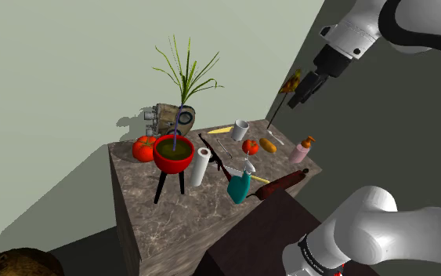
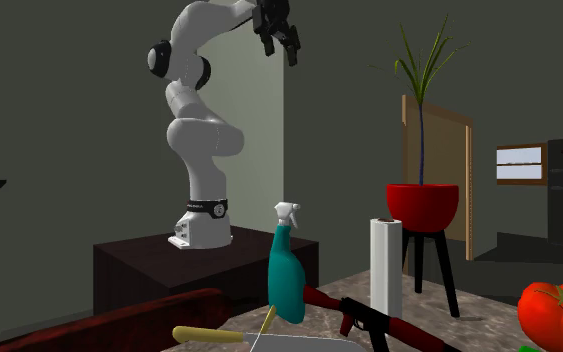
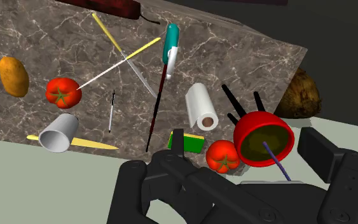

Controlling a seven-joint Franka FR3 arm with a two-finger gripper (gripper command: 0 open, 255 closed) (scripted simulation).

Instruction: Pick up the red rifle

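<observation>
The pincer (image 2: 281, 50) hangs high over the table (image 3: 50, 38), fingers apart and gripping nothing. Far below lies one rifle (image 3: 157, 108) — thin, dark red — flat on the table. One end is by the one spray bottle (image 3: 170, 43), and one paper roll (image 3: 201, 106) lies just beside it. Two tomatoes (image 3: 63, 92), one cup (image 3: 58, 132) and one red pot (image 3: 263, 139) are nearby.

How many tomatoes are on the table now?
2. One tomato lies near the white cup; the other tomato sits beside the red pot. The pot may hide more.
</observation>
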